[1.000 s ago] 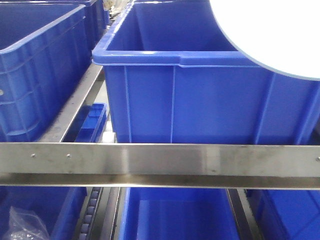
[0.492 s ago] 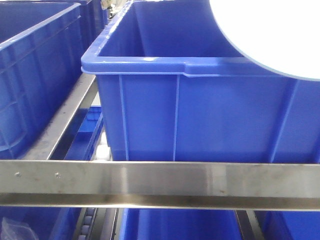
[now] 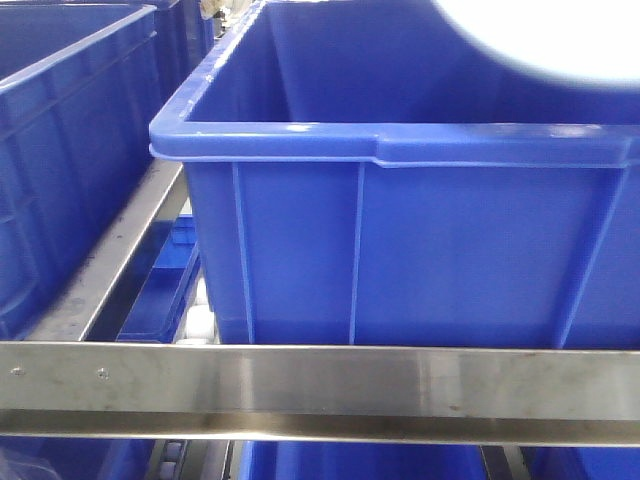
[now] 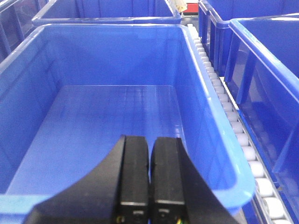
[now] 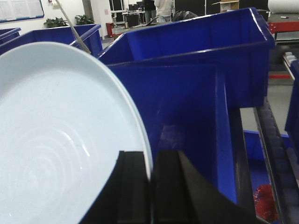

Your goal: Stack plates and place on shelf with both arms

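Note:
My right gripper (image 5: 150, 161) is shut on the rim of a pale bluish-white plate (image 5: 56, 140). It holds the plate on edge over a deep blue bin (image 5: 187, 107). The same plate shows blurred at the top right of the front view (image 3: 545, 30), above the big blue bin (image 3: 400, 250). I cannot tell whether one plate or two stacked plates are held. My left gripper (image 4: 150, 144) is shut on nothing. It hangs over the near edge of an empty blue bin (image 4: 117, 107).
A steel shelf rail (image 3: 320, 390) crosses the front view below the bin. More blue bins stand at the left (image 3: 60, 130) and below. A white roller track (image 4: 233, 126) runs to the right of the left-hand bin, with another blue bin (image 4: 266, 84) beyond it.
The front view has moved up and closer to the big bin. The plate now shows smaller and higher at the top right, and blurred.

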